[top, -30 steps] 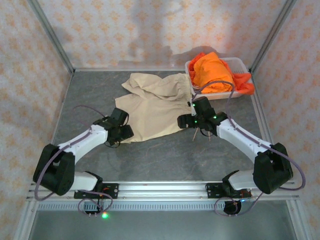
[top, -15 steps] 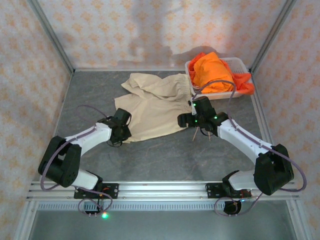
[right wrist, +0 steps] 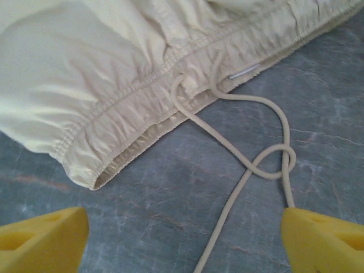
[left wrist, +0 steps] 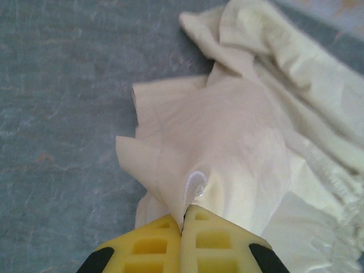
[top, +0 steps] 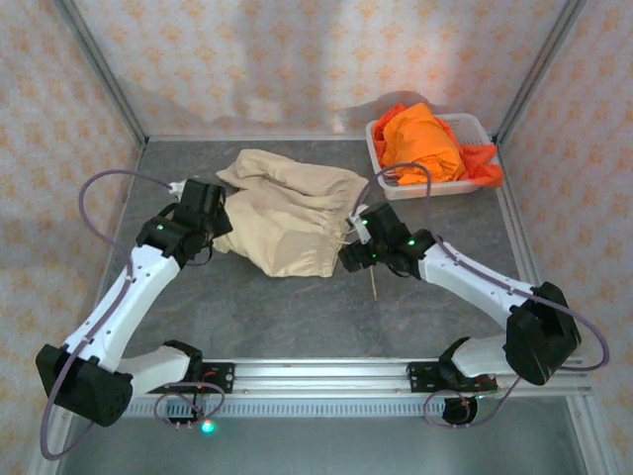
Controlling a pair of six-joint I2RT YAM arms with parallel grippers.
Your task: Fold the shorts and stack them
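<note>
Moved away from white mesh basket (top: 425, 188): soft beige cloth shorts (top: 287, 213), pinched by left gripper (left wrist: 183, 226); right gripper (right wrist: 183, 230) spread; waistband (right wrist: 170, 102) best gripped next.

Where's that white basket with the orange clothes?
In the top view, the white basket sits in the far right corner, holding the orange shorts, just right of the beige shorts.

crumpled shorts (top: 287, 213) on table (top: 297, 317) centre | basket (top: 473, 120) behind-right of them | piled shorts (top: 420, 143) in basket
</note>
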